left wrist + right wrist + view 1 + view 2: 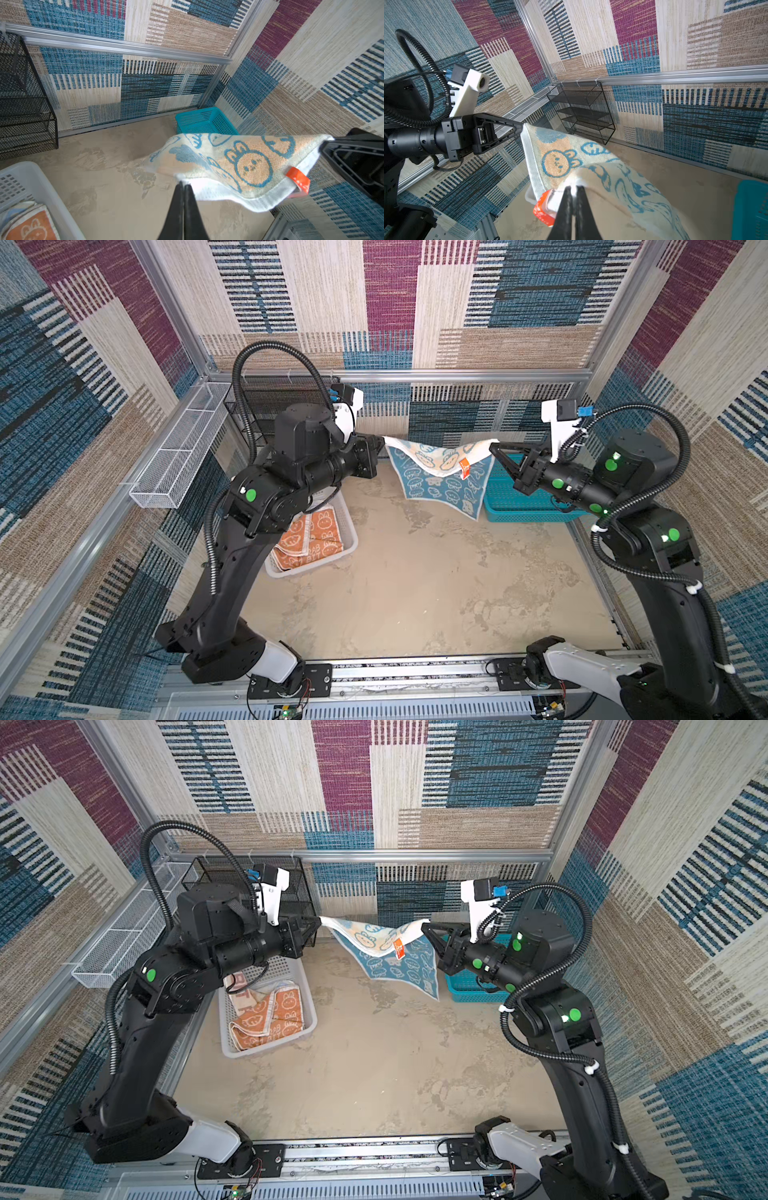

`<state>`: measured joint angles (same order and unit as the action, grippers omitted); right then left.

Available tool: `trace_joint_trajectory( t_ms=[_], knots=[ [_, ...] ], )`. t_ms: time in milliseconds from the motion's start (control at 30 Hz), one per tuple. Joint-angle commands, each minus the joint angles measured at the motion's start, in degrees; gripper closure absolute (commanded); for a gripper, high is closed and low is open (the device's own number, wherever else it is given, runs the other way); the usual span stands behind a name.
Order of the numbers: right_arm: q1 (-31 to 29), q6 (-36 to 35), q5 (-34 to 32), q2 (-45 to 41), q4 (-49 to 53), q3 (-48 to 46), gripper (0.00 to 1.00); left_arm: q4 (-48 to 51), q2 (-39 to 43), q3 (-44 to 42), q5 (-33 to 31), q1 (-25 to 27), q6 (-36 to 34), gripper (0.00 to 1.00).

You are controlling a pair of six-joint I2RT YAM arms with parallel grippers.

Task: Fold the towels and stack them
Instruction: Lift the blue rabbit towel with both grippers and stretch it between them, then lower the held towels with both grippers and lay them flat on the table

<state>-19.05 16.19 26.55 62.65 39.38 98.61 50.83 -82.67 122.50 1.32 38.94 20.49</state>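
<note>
Grippers (pixel 382 442) (pixel 494 448) pinch blue towel (pixel 440 486); basket (pixel 350 526) holds orange towels (pixel 318 536).

arms (pixel 232 572): black | joints: green dots (pixel 250 494) | cables (pixel 266 348): ribbed black hose | bases (pixel 274 659): white

The mottled beige table (pixel 415 580) carries 3 things: a white basket (pixel 311 566) below and back from the left gripper (pixel 383 440), a black rack (pixel 270 400) behind that gripper, and a blue basket (pixel 511 497) beneath the right gripper (pixel 494 447).
</note>
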Motion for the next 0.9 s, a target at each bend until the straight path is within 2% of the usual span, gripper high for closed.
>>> trace_joint_trajectory(
  t_ms=[0, 200, 400, 567, 700, 867],
  knots=[
    [0.0, -1.2, 2.1, -2.5, 2.7, -0.7, 1.00, -1.3, 3.5, -3.5, -3.7, 1.6, 1.8, 1.00],
    [0.0, -1.3, 2.1, -4.4, 3.5, -0.7, 1.00, -1.2, 7.3, -5.9, -4.4, 3.2, 5.7, 1.00],
    [0.0, 0.2, -0.5, 0.7, 0.7, -2.4, 1.00, 3.0, 0.1, 1.7, -8.6, 1.6, 1.8, 1.00],
    [0.3, 0.5, -2.7, 7.9, -4.3, -6.7, 1.00, -2.3, -5.5, -3.8, 1.3, -8.5, 3.2, 1.00],
    [1.8, 0.2, -3.2, 15.3, -9.0, -9.7, 1.00, -6.9, -12.2, -7.8, 6.8, -13.7, 3.9, 1.00],
    [5.3, -0.5, -3.6, 27.1, -13.4, -8.7, 1.00, -7.7, -27.4, -1.9, 12.2, -16.1, 2.9, 1.00]
  ],
)
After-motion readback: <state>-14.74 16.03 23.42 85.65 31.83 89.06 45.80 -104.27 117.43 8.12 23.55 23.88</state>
